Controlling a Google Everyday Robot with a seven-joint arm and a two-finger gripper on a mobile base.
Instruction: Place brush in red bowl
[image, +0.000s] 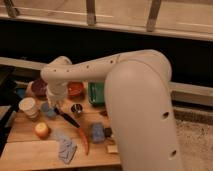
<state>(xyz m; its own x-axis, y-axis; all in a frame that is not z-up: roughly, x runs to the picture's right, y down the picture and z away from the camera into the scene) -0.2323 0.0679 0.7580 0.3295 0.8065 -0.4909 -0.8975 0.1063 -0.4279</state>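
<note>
Nearest the camera, the robot's big white arm (140, 115) fills the right half of the view, hiding much of the wooden table (30, 150). Taking the red bowl (75, 89) as landmark: well in front of it lie a grey-blue cloth (66, 148), a red chilli (83, 140) and a yellow fruit (42, 130). Nearer the bowl, the brush (67, 118) hangs slanted above the table, its upper end held in the gripper (56, 106), whose fingers are closed. 1 small metal cup (77, 109) stands just in front of the bowl. Left of the bowl sits the purple bowl (39, 87); right of it, a green tray (96, 94).
</note>
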